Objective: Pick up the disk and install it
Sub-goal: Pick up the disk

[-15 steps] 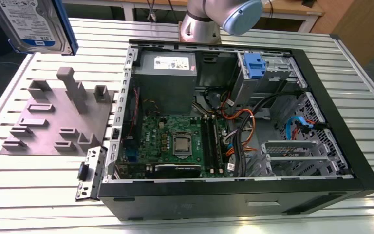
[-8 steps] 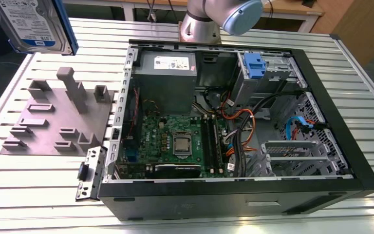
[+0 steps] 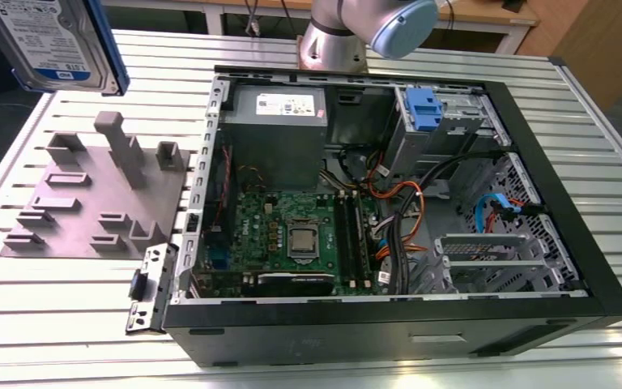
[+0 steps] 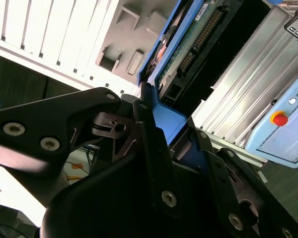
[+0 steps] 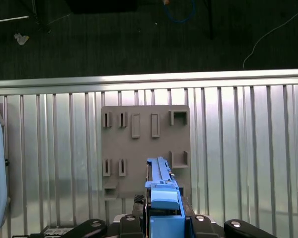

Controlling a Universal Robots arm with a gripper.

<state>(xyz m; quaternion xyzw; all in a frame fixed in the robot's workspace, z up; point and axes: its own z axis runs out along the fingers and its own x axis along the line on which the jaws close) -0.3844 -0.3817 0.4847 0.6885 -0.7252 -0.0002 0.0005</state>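
Note:
The disk (image 3: 57, 40), silver with a white-and-blue label and blue rails, hangs high at the exterior view's left, above the table. In the second wrist view my gripper (image 4: 156, 124) is shut on the disk (image 4: 188, 44), its black fingers (image 4: 149, 134) clamped against the blue carrier rail. In the first wrist view the disk (image 5: 161, 183) shows edge-on in the gripper (image 5: 161, 215), held above the grey fixture plate (image 5: 144, 144).
An open computer case (image 3: 602, 243) lies on the slatted metal table (image 3: 570, 105), with a drive cage and blue latch (image 3: 424, 109) at its far side. The grey fixture plate (image 3: 95, 194) sits at the exterior view's left. A teach pendant (image 4: 283, 124) lies nearby. The arm's base (image 3: 333, 44) stands behind the case.

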